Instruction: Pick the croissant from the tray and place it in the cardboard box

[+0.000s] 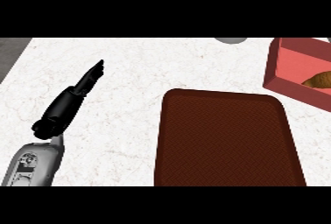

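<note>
Lying in the reddish box at the worktop's far right corner, the croissant looks placed and off the tray, so the left hand, straight-fingered and holding nothing near the left edge, need only rest, while the right hand is unseen.

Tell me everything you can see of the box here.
The box is pinkish-red, open-topped, with straight walls, looking like cardboard. It stands on the counter at the upper right, askew to the tray and close by its far right corner, cut off by the view's edge. A croissant lies inside.
</note>
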### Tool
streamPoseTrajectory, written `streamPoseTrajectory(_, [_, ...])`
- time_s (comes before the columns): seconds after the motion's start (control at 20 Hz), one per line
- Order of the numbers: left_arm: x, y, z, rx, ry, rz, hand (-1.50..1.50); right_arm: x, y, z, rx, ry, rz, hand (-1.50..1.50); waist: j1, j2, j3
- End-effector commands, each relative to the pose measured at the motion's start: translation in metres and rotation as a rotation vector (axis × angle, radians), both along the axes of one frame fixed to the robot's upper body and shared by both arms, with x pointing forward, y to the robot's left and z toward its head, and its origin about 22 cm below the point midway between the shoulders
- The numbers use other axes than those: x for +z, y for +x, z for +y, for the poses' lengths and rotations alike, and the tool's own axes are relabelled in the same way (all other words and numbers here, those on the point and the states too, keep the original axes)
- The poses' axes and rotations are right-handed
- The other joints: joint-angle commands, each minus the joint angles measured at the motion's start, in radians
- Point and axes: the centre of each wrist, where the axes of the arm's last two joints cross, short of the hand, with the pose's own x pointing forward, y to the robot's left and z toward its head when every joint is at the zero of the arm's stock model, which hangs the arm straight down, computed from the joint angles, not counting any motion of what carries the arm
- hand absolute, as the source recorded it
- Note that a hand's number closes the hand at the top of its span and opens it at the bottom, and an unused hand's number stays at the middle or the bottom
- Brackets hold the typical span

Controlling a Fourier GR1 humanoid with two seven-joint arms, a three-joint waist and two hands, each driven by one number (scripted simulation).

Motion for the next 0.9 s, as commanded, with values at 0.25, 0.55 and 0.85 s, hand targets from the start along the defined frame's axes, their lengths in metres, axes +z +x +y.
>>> streamPoseTrajectory(0.25, [-0.001, 0.001, -0.002, 0.018, -0.018, 0.0, 0.0, -0.001, 0.014, 0.006, 0.123, 0.681, -0.18, -1.5, -0.012, -0.009, 0.004])
streamPoseTrajectory(0.55, [-0.005, -0.002, 0.004, 0.025, -0.001, 0.003, 0.0, -0.002, 0.002, -0.013, -0.085, 1.088, -0.122, -1.5, -0.012, -0.004, 0.002])
streamPoseTrajectory(0.85, [0.004, 0.006, 0.002, 0.007, -0.009, -0.006, 0.0, -0.008, -0.021, -0.038, -0.233, 1.207, -0.193, -1.5, -0.003, 0.019, 0.006])
